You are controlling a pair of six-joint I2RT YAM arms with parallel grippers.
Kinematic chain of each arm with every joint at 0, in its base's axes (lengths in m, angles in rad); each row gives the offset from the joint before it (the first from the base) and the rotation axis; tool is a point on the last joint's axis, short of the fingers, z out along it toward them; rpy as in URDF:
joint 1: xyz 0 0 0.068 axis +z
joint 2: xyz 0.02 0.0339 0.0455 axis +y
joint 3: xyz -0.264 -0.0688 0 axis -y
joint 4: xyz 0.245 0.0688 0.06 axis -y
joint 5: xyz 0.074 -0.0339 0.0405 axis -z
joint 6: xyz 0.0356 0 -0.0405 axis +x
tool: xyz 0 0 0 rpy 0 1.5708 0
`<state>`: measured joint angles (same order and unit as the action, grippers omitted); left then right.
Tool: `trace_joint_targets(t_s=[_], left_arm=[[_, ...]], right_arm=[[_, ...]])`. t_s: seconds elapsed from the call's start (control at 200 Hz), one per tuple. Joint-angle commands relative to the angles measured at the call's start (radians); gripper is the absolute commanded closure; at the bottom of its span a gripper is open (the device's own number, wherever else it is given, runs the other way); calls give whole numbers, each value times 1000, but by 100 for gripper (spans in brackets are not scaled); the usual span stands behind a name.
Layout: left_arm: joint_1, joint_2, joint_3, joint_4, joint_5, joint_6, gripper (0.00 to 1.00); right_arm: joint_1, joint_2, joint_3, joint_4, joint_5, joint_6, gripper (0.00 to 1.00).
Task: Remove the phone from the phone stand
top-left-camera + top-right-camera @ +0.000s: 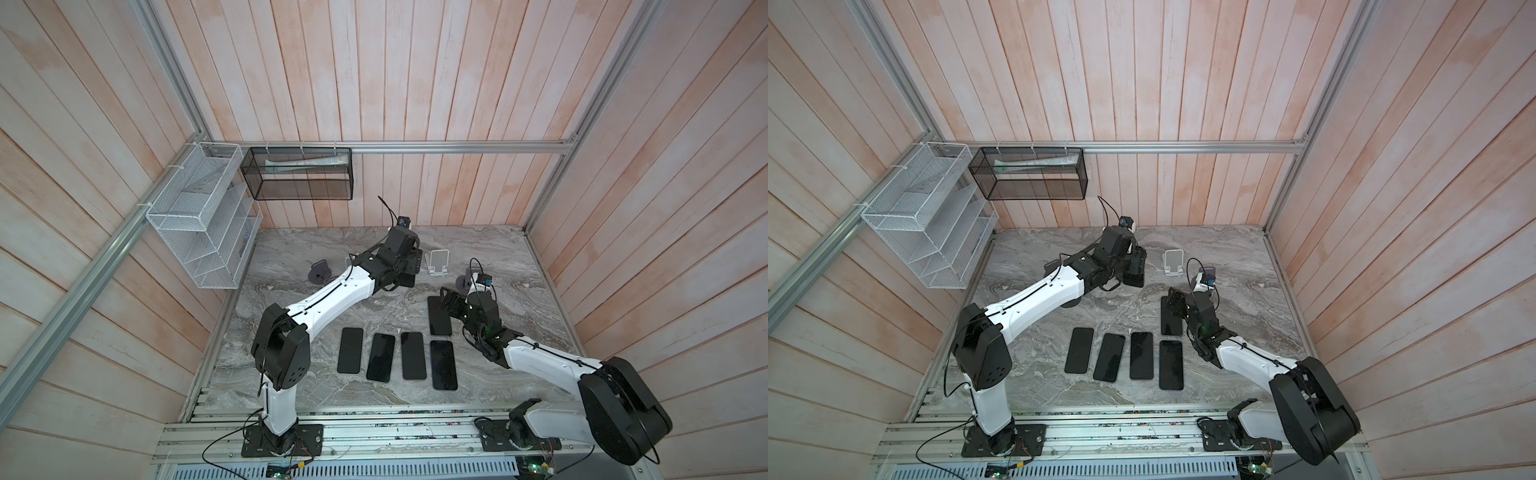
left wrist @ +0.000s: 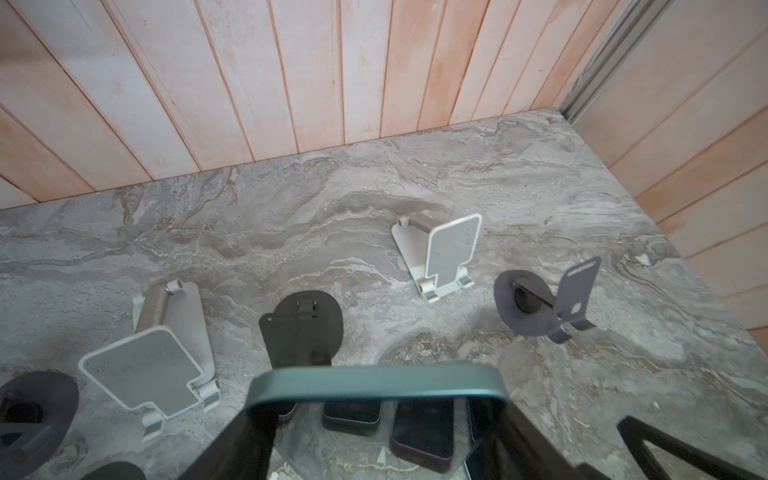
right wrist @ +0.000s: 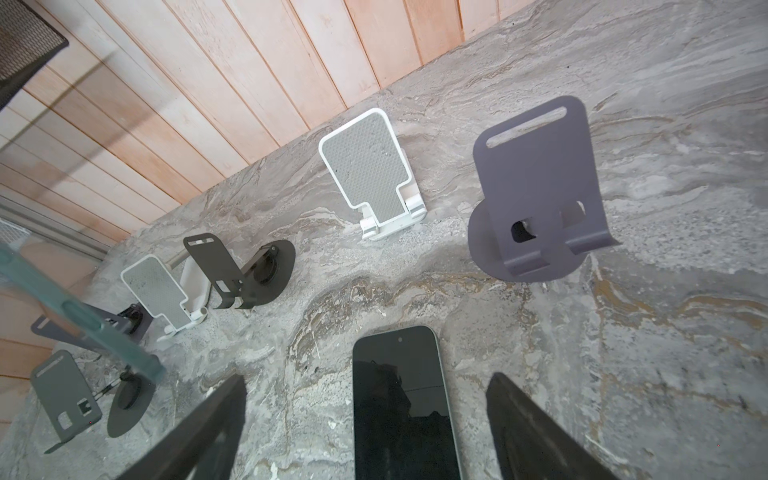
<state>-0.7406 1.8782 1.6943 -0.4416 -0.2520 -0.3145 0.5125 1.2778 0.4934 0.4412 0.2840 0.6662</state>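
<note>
Holding the teal-edged phone (image 2: 374, 384) clamped in my left hand (image 1: 1133, 261), clear of the dark stand (image 2: 301, 332), I judge removal essentially done, only laying it on the desk (image 1: 498, 257) remaining; right hand (image 3: 365, 380) spread wide, empty.

Stands (image 1: 439, 262) are sitting in a row at worktop (image 1: 498, 257) back; four phones (image 1: 380, 357) are lying abreast in front, fifth phone (image 1: 438, 326) behind the rightmost.
</note>
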Motion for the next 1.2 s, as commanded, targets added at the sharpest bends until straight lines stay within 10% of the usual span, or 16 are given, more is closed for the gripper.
trace_joint_targets(t_s=[0.0, 1.195], left_arm=[[-28, -45, -24, 10, -24, -49, 38], [-135, 128, -86, -52, -73, -245, 41]], right_arm=[[-4, -47, -22, 2, 55, 24, 9], [-4, -71, -41, -11, 113, 76, 8]])
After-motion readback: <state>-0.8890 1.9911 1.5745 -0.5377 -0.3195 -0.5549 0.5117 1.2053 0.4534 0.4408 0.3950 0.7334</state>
